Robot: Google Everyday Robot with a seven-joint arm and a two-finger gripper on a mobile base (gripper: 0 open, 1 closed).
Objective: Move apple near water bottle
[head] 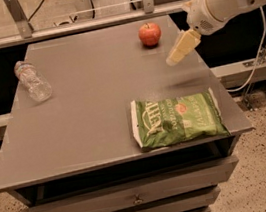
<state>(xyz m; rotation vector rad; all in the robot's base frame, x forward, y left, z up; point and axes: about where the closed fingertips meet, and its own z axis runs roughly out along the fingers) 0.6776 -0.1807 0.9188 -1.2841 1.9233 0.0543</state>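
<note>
The red-orange apple (pixel 150 34) stands upright near the far right of the grey table top (pixel 96 99). The clear crinkled water bottle (pixel 33 80) lies on its side at the far left of the table. My gripper (pixel 180 49) hangs over the table's right side, a short way right of and in front of the apple, apart from it. The white arm reaches in from the upper right.
A green chip bag (pixel 178 118) lies flat at the front right corner of the table. Drawers (pixel 133 199) sit below the top. A rail and glass run behind the table. A cable hangs at the right.
</note>
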